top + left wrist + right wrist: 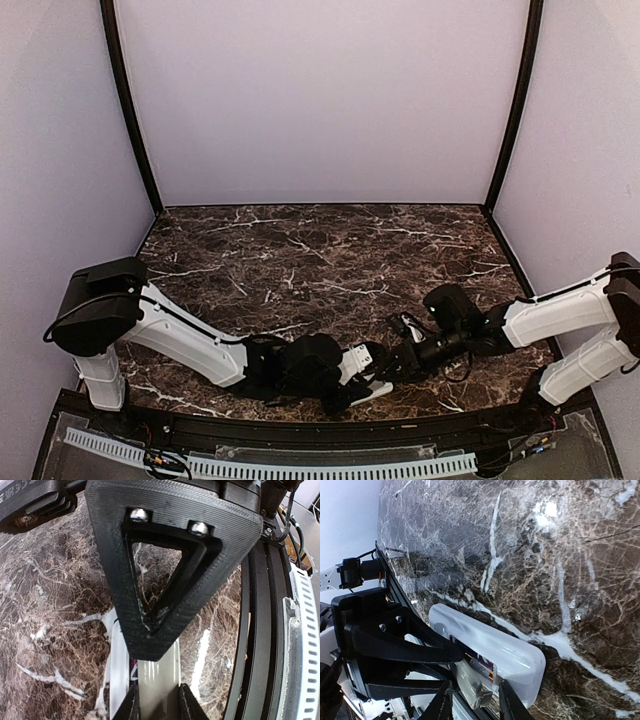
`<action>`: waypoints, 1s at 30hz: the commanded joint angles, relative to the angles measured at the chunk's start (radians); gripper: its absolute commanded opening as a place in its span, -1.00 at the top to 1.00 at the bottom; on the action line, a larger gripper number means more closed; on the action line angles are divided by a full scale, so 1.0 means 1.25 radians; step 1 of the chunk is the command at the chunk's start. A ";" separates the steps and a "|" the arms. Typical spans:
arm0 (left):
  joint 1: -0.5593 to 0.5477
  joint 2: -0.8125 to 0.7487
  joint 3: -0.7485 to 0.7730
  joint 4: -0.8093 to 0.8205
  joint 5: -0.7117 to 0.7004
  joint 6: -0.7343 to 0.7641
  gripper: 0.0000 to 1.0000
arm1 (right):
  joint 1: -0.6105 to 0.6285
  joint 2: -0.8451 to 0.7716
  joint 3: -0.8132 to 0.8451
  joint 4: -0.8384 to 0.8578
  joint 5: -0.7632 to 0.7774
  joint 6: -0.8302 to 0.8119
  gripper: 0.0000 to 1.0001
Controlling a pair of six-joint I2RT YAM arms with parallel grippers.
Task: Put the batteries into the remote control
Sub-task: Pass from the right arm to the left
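**Hazards at the seating step.** The remote control lies with its recessed back showing, at the near edge of the tabletop, and is held at one end only. A downward push from the right gripper could lever it out of that grasp or skid it across the marble. The coloured sliver in the recess, apparently one of the batteries, could jam crooked or spring out if pressed off-axis. The two grippers stand almost touching, so a small drift may knock them together.

**Left gripper**: narrowly set, clamped on the remote control's long sides.

**Right gripper:** fingers slightly parted on either side of a pale piece over the recess. It cannot be told whether they pinch it or merely flank it.
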 commanded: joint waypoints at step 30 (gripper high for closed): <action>-0.072 -0.010 -0.058 -0.112 -0.134 0.098 1.00 | -0.005 -0.017 0.003 -0.114 0.005 0.023 0.39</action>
